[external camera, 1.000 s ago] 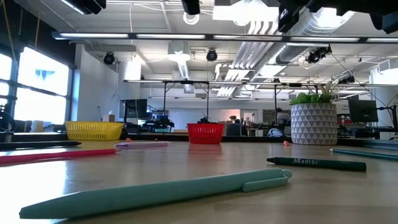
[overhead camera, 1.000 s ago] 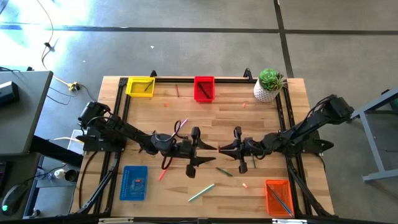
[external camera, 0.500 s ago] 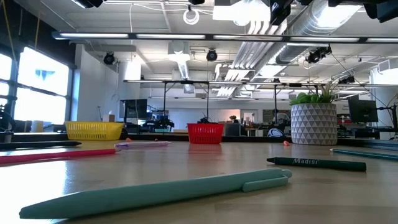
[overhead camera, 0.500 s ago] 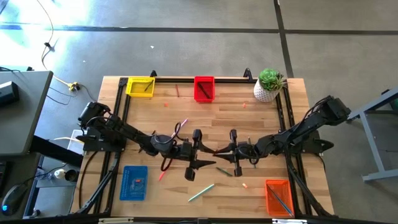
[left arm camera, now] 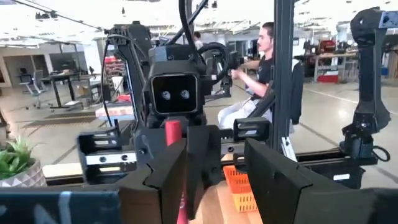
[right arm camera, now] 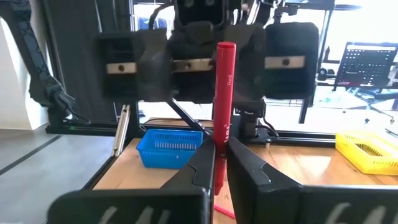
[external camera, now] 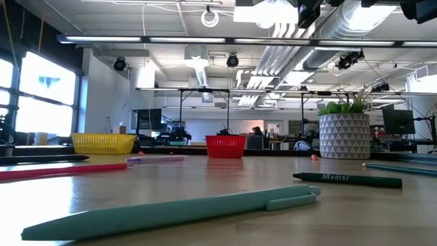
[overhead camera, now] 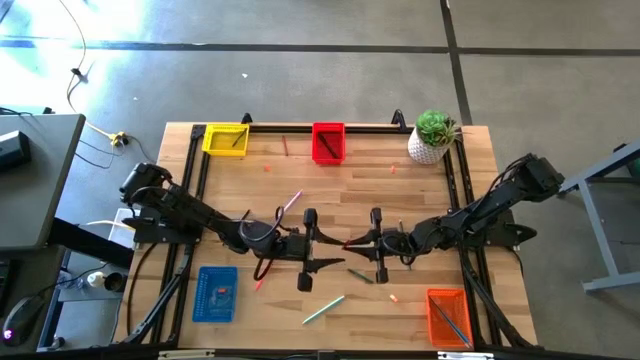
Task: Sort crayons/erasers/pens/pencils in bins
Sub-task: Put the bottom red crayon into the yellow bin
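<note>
R fingers (right arm camera: 221, 165) clamped on upright red pen (right arm camera: 223, 93), L fingers (left arm camera: 217, 168) spread, pen betw. both

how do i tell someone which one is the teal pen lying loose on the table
Start at the wooden table edge nearest the blue mesh basket and orange mesh basket. Between those two lies a slim teal plastic pen with a clip, alone on bare wood. The nearby dark green crayon is shorter and carries printed lettering.
</note>
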### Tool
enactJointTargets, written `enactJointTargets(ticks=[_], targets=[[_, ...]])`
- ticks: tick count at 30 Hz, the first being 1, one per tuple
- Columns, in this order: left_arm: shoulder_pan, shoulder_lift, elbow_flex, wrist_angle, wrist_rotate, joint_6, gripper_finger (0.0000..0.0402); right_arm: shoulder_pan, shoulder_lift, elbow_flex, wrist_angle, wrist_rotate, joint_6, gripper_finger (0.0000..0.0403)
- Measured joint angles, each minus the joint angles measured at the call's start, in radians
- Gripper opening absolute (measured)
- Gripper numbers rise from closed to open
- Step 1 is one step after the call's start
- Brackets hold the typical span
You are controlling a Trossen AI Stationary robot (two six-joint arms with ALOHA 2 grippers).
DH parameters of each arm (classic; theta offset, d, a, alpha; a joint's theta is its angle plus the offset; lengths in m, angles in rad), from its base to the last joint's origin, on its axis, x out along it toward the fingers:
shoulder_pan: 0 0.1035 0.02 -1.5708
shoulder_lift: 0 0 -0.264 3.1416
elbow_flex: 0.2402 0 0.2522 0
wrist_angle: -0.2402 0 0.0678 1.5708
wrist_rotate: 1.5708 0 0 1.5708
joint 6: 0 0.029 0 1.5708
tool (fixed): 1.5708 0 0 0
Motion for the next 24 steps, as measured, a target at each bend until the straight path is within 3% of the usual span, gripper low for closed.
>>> enactJointTargets(ticks=[8, 14, 24], targets=[[0.006, -0.015, 0.0, -0.059, -0.034, -0.049, 0.0165, 0.0, 0.0, 0.0, -0.007, -0.001, 0.0, 0.0012], [0.045, -0.007, 0.0, -0.05, 0.078, -0.093, 0.0171, 0.0, 0.0, 0.0, -0.007, -0.003, 0.0, 0.0012], [0.058, 0.023, 0.0, 0.008, 0.139, -0.069, 0.0106, 0.0, 0.0, 0.0, -0.007, -0.014, 0.0, 0.0012]])
